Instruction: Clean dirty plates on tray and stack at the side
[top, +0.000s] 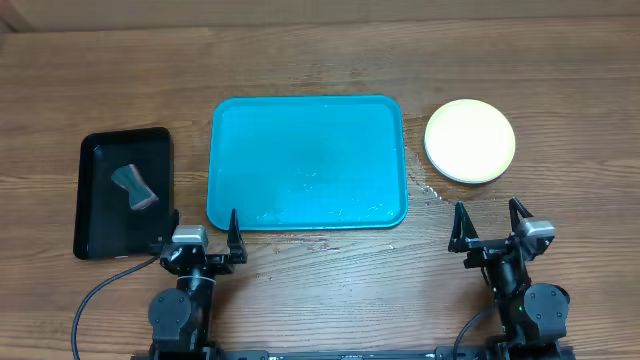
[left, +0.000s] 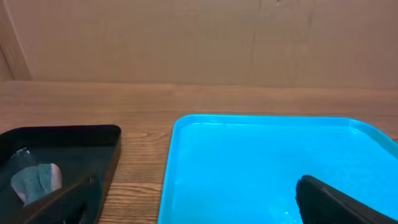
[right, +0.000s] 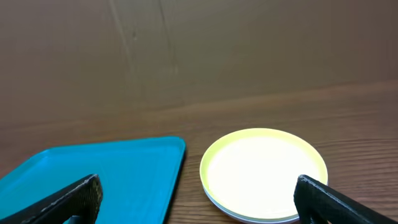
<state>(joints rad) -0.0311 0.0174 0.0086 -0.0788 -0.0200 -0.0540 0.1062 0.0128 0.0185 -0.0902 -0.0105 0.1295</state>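
Jaws both wide; plates (top: 470, 141) stacked right of teal tray (top: 300, 150), sponge (top: 135, 186) in black tray (top: 100, 225)

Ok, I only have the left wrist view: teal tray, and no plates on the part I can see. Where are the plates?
Observer: The plates sit in one pile on the table, just off the right short side of the tray and not touching it. The top one has a yellow-green rim. I can't count them.
Operator: Anything on the tray's right half?
Observer: No plate anywhere on it in the overhead view, only wet streaks near its front rim.
Operator: Is the right arm holding something?
Observer: No. The right pincer is open and empty, nearer the table's front edge than the pile.
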